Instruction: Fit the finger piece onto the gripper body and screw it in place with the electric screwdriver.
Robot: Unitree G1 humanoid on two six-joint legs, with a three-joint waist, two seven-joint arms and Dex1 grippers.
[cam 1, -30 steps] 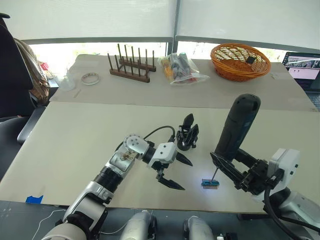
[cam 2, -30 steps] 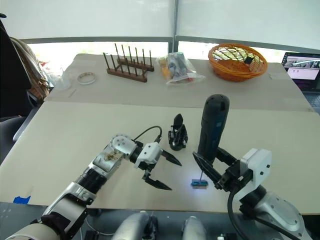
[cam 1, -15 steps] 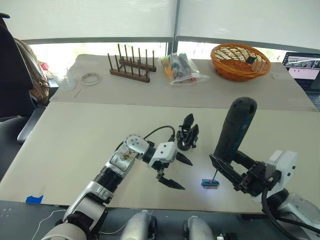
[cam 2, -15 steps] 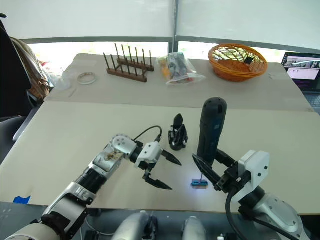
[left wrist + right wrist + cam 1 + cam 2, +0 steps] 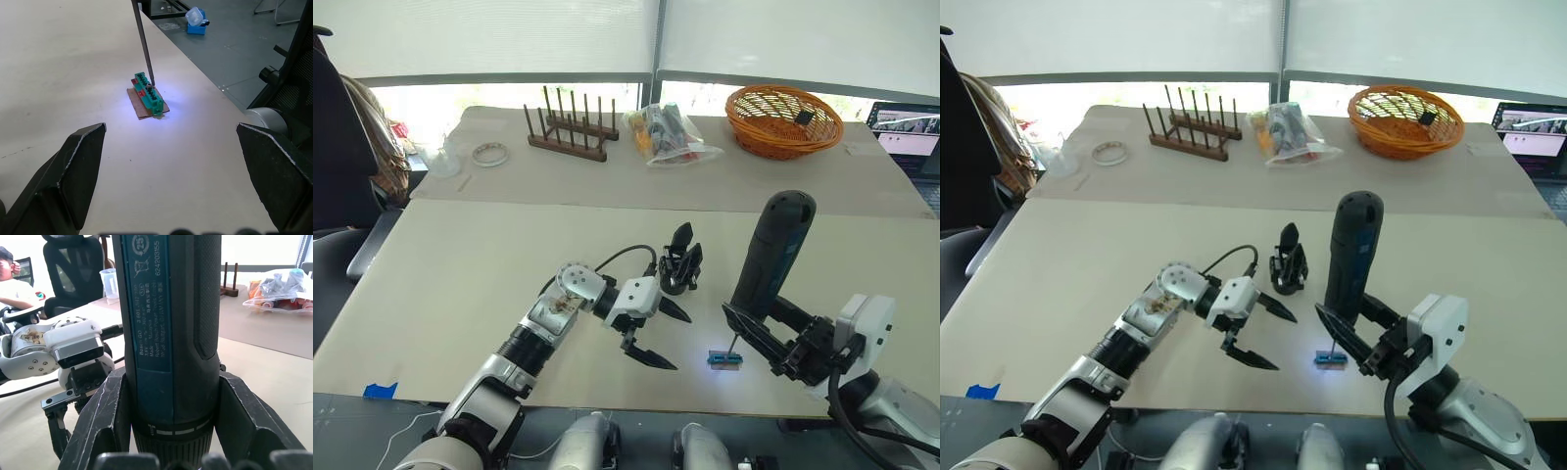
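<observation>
Beige tabletop stretches ahead of me under bright blinds, with an orange basket, a wooden peg rack and a bag of parts along the far side. My right gripper is clenched around the electric screwdriver, held upright with its thin bit touching a small green block lit by its white light. My left gripper hangs released, fingers spread wide, just beside that block. Just beyond the left gripper stands the gripper body, its pointed black finger up. I cannot tell where the finger piece is.
</observation>
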